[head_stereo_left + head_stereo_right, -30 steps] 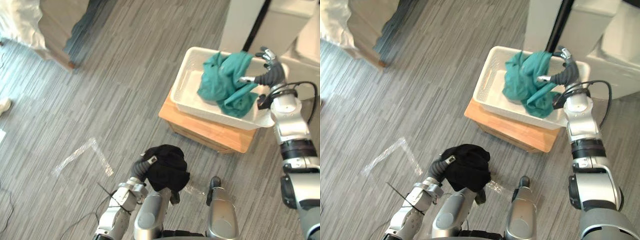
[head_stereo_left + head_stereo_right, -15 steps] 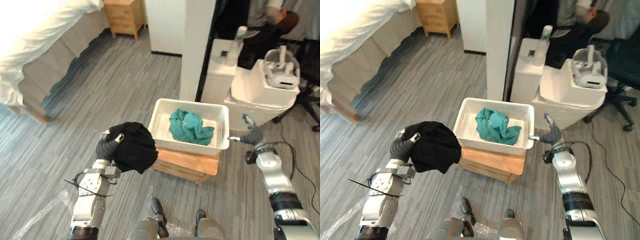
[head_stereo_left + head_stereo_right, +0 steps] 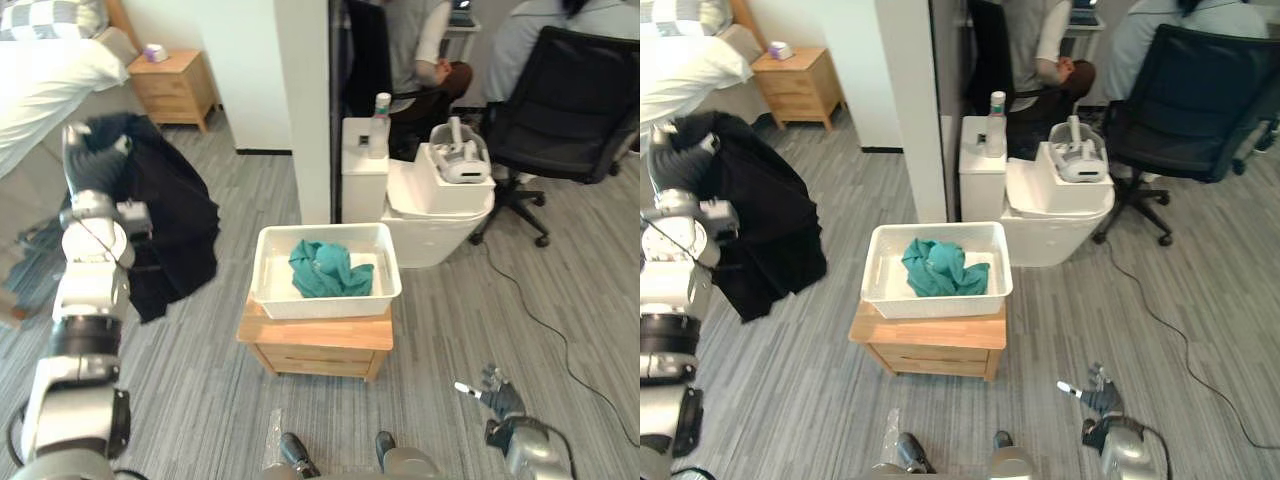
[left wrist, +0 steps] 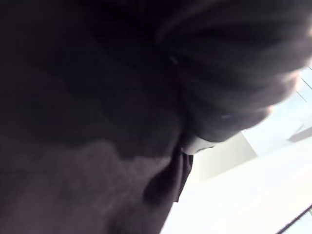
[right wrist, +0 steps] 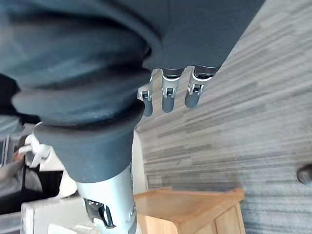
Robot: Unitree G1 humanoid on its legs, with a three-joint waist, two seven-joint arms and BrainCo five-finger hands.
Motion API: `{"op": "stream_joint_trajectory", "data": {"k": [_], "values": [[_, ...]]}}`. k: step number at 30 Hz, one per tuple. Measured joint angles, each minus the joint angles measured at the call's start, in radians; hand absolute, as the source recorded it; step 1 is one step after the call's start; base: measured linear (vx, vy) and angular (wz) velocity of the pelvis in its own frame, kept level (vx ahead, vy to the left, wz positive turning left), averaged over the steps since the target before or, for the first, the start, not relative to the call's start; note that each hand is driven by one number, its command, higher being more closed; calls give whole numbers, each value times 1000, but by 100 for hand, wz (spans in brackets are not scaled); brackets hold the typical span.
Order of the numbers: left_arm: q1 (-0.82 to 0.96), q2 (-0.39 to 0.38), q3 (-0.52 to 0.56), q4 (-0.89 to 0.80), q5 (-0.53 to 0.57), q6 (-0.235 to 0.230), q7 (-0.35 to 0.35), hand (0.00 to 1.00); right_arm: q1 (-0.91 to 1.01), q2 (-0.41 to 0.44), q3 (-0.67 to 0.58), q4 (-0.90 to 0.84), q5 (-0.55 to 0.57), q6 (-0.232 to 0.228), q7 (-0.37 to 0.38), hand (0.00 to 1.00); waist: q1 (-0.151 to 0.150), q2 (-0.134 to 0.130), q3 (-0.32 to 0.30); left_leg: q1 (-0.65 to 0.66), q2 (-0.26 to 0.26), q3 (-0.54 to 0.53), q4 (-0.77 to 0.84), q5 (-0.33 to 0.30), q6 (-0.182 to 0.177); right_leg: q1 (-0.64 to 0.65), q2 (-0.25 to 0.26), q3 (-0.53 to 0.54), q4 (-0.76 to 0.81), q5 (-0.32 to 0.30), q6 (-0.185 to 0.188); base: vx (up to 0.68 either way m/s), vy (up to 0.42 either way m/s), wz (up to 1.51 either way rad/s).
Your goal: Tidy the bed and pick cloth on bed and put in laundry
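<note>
at left near the bed, left hand is up with black cloth hanging off it; fingers buried in the cloth, can't tell the grip. teal cloth lies in white basket on small wooden table. right hand low over floor, fingers straight, holding nothing.

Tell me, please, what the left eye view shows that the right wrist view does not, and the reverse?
The left eye view adds the raised left robot hand with the black cloth hanging from it, and the white basket holding the teal cloth. The right wrist view adds the right robot hand up close, its fingers straight above the floor. Both share that robot hand, the wooden stand and the floor.
</note>
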Motion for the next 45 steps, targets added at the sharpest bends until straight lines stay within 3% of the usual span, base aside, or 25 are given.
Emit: {"op": "stream_joint_trajectory", "data": {"k": [5, 11, 15, 20, 25, 28, 33, 35, 39, 40, 45], "values": [[-78, -1, -44, 41, 25, 51, 26, 100, 69, 18, 17, -2, -1, -56, 25, 0, -58, -2, -14, 2, 1, 74, 0, -27, -27, -9, -5, 29, -21, 0, 0, -46, 19, -30], [-118, -21, -112, 149, 102, 99, 25, 100, 102, 34, 43, -2, 4, -95, 59, 0, -94, -9, -28, -22, 3, 136, 0, -27, -34, -85, -5, 104, 0, 21, -7, -17, 25, -28], [-137, -45, -113, 193, 101, 102, 27, 100, 64, 44, 59, -13, 9, -127, 62, 0, -113, -28, 4, -58, 0, 171, 1, -22, -27, -141, -3, 149, 0, 47, 24, -23, 7, -30], [-102, -109, -114, 183, 103, 99, 27, 100, 67, 51, 79, -46, -3, -152, 92, 0, -137, -29, 24, -21, 3, 190, 2, -19, -20, -124, 4, 176, 2, 57, 40, 24, 15, -21], [-52, -175, -116, 142, 160, 103, 27, 100, 63, 50, 112, -46, -39, -172, 110, 0, -139, -22, 50, 3, 6, 184, 6, -21, -20, -104, 9, 179, 5, 42, 38, -2, -5, -5], [-64, -175, -156, 142, 192, 115, 33, 100, 12, 38, 133, -46, -32, -178, 115, 0, -140, -24, 119, -35, 3, 178, 7, -24, -24, -155, 6, 163, 46, 22, 45, -102, -41, 12], [-91, -191, -213, 147, 228, 199, -12, 100, -63, 28, 146, -144, 9, -172, 97, 0, -127, -34, 223, -150, -2, 188, 22, -13, -2, -282, -6, 152, 89, 31, 50, -86, -11, 5], [-87, -235, -219, 147, 230, 234, -35, 100, -73, 27, 147, -208, 13, -168, 96, 0, -105, -39, 263, -203, 33, 197, 136, -63, 35, -317, -13, 155, 112, 37, 61, -16, 16, -6], [-88, -270, -217, 143, 238, 262, -13, 100, -102, 25, 169, -288, 39, -170, 87, 0, -96, -33, 304, -301, 116, 206, 333, -158, 44, -385, -3, 157, 161, 39, 68, 8, 2, -16], [-98, -283, -212, 141, 238, 269, 25, 0, -107, 25, 177, -324, 40, -176, 84, 0, -88, -30, 322, -337, 133, 210, 375, -185, 44, -423, -1, 158, 187, 33, 74, -11, -1, -14], [-183, -296, -201, 140, 237, 300, 86, 0, -126, 12, 192, -362, 52, -181, 73, 0, -73, -28, 376, -410, 146, 195, 431, -208, 60, -506, -3, 148, 263, 6, 80, -24, -10, 5]]}}
